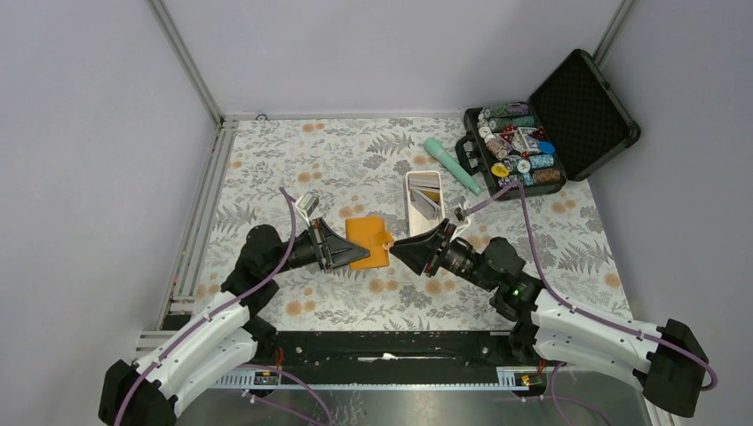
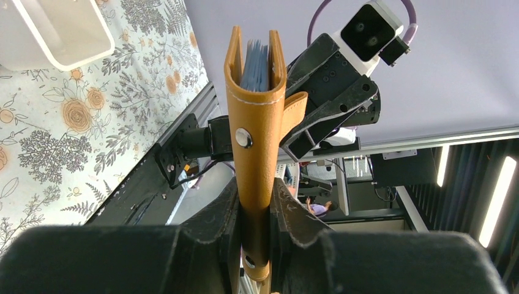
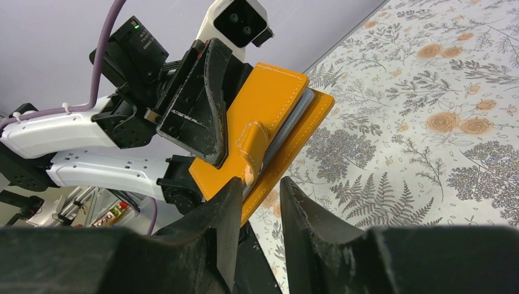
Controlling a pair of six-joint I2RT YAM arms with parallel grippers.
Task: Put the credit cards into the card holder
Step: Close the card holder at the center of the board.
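Overhead, the holder is held at mid-tabletop between two arms that reach inward from the near edge with low forearms. The left pincer is clenched across both covers. Both wrist views show the blue pockets edge-on. The right pincer is part-open, and the right wrist view shows the tab at its gap. Cards lie in the tray just beyond. Uncovered tabletop stretches to the left edge.
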